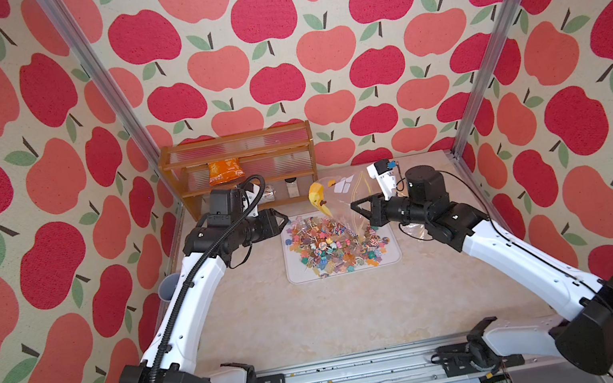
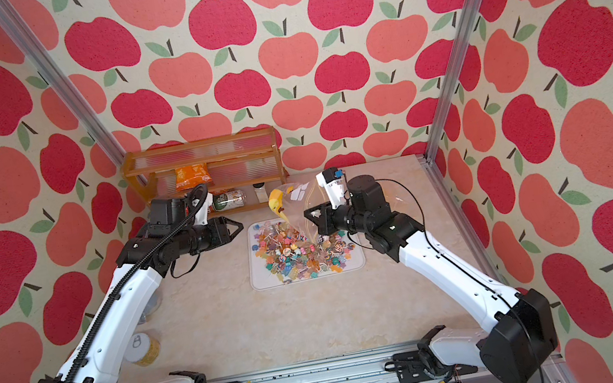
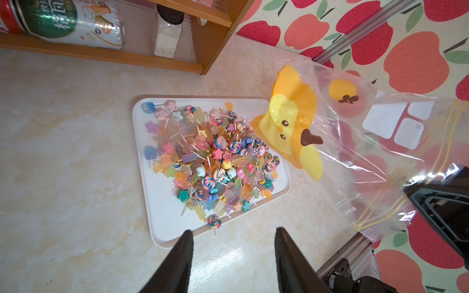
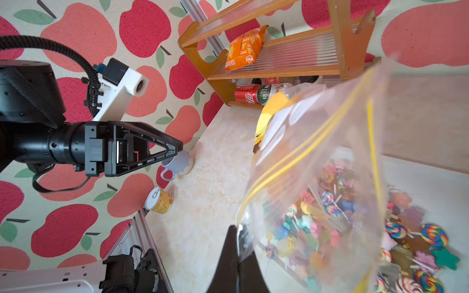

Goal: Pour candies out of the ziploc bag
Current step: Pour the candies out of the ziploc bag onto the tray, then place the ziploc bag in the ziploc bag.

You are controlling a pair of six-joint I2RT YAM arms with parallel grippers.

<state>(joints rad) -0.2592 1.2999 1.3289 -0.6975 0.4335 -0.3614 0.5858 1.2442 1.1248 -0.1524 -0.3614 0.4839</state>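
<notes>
The candies (image 1: 330, 243) (image 2: 298, 251) lie in a colourful heap on a white tray (image 1: 392, 258); swirled lollipops and star shapes show in the left wrist view (image 3: 210, 157). My right gripper (image 1: 353, 206) (image 4: 237, 228) is shut on the clear ziploc bag (image 1: 342, 190) (image 4: 317, 157) near its yellow zip line, holding it up over the tray's far right side. The bag's duck-printed corner (image 3: 291, 121) hangs at the heap's edge. No candy shows inside the bag (image 3: 380, 152). My left gripper (image 1: 284, 219) (image 3: 233, 232) is open and empty at the tray's left edge.
A wooden shelf rack (image 1: 236, 158) stands at the back left with an orange snack packet (image 1: 223, 171), a lying can (image 3: 63, 22) and a shaker (image 3: 167, 33). A lilac cup (image 4: 177, 165) and a yellow tin (image 2: 143, 348) sit by the left wall.
</notes>
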